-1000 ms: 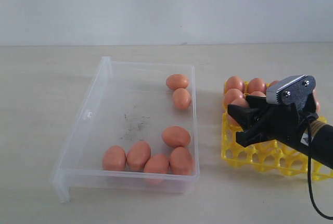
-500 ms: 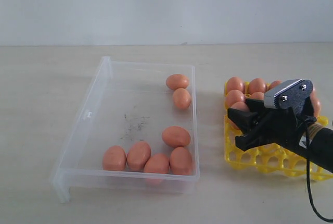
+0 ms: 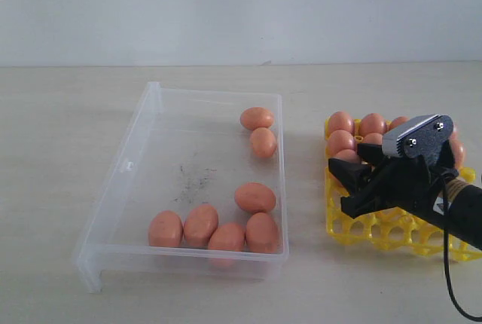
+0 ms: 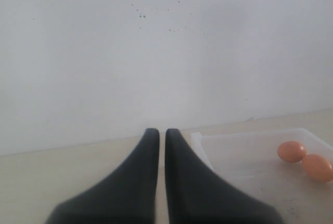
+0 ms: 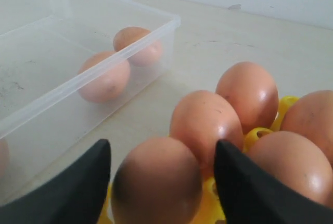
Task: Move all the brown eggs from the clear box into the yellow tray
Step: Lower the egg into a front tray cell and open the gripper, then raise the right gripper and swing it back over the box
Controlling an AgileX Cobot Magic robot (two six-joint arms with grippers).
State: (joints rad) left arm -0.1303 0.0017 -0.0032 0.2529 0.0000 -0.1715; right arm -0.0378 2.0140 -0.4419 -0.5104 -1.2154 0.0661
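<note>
Ext: right gripper [image 3: 339, 184] is held over yellow tray [image 3: 376, 230], 7 brown eggs [image 3: 254, 197] are seen in clear box [image 3: 143, 124] beyond its tips. L wrist: left gripper [image 4: 162, 135] is pinched nearly closed, empty. R wrist: jaws are spread wide, one trayed egg [image 5: 156, 182] is straddled.

Seven brown eggs [image 3: 254, 197] in clear box [image 3: 154, 143]; others upright in yellow tray [image 3: 376, 230].

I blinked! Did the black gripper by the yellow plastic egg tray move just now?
Yes. The right gripper dipped slightly lower over the yellow plastic egg tray, judged against the clear plastic box, which stayed put.
</note>
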